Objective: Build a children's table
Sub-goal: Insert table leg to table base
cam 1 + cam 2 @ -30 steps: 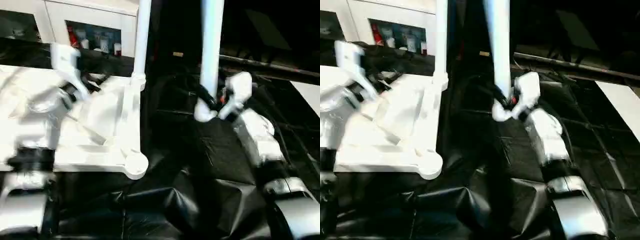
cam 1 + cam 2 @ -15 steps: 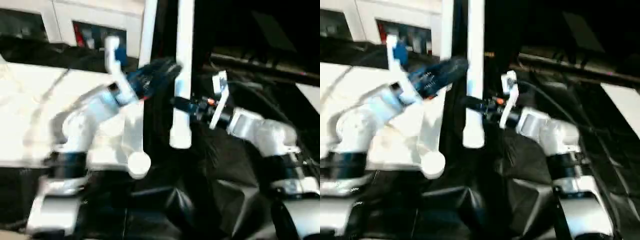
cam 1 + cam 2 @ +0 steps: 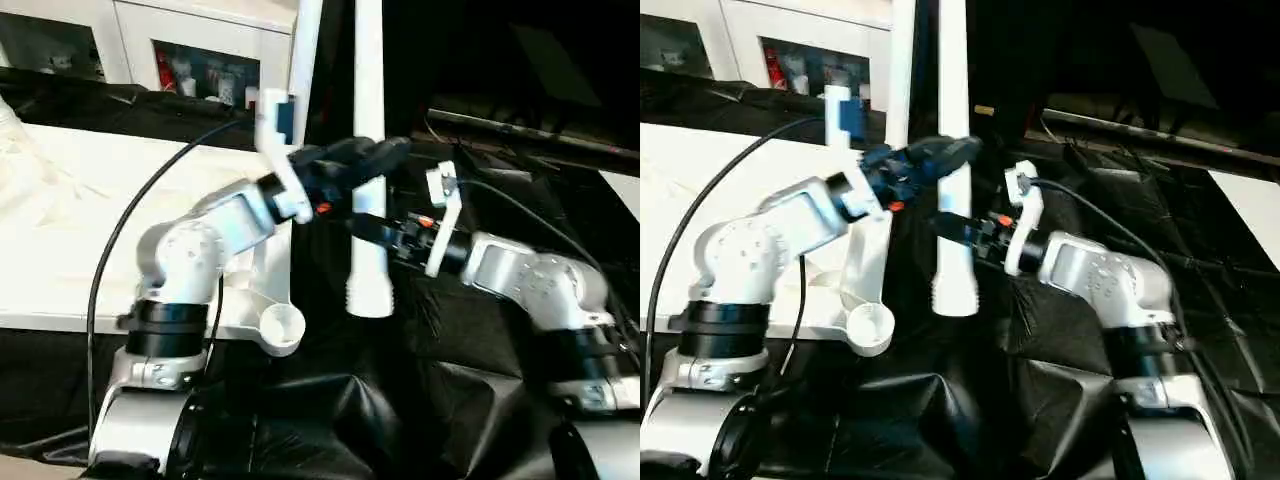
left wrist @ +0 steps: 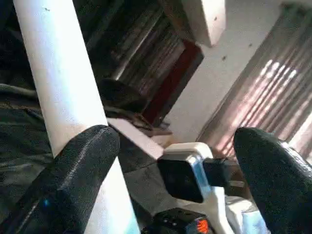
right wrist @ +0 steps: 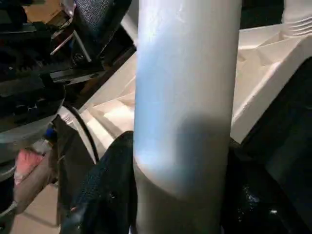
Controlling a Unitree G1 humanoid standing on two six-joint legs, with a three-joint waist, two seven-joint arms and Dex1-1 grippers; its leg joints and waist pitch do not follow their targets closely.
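Observation:
The white tabletop lies on the left, with an empty round corner socket at its near right corner. One white leg stands upright at its far right corner. A second leg hangs upright to the right of the tabletop, over black sheeting. My right gripper is shut on its lower part, and the leg sits between the black fingers. My left gripper reaches across to that leg higher up, its fingers wide open with the leg behind one of them.
A white glass-fronted cabinet stands at the back left. Crumpled black sheeting covers the ground in front and to the right. A black cable loops from my left arm over the tabletop.
My left arm swung from over the tabletop to the held leg, its fingers spreading wide. The right gripper carried that leg left, towards the tabletop. The view shifted too.

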